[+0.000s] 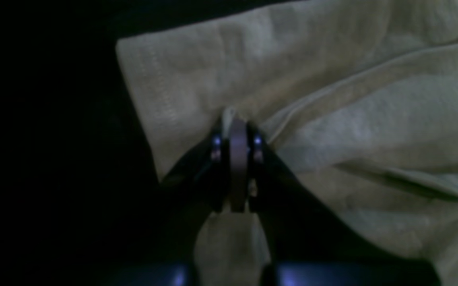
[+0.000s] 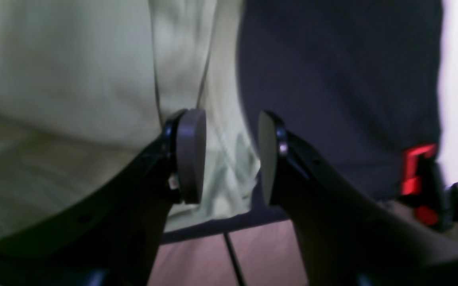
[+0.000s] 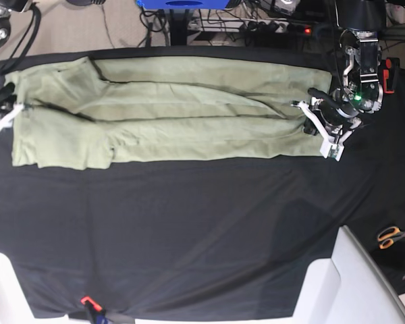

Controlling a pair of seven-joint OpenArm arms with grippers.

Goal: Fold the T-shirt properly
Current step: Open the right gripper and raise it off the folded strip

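The pale sage-green T-shirt (image 3: 169, 115) lies stretched in a long band across the far part of the black table cloth (image 3: 189, 223), with lengthwise folds. My left gripper (image 1: 237, 119) is shut on a pinch of the T-shirt (image 1: 332, 119) near its hem corner; in the base view this left gripper (image 3: 315, 123) is at the shirt's right end. My right gripper (image 2: 229, 115) stands open, its pads apart just above the edge of the T-shirt (image 2: 62, 79). From the base camera, the right gripper (image 3: 9, 109) sits at the shirt's left end.
Orange-handled scissors (image 3: 391, 235) lie at the right edge. A white bin (image 3: 354, 283) stands at the front right corner. A red clamp (image 2: 416, 178) grips the cloth edge near my left gripper, and a red clip (image 3: 88, 301) sits at the front. Cables crowd the back.
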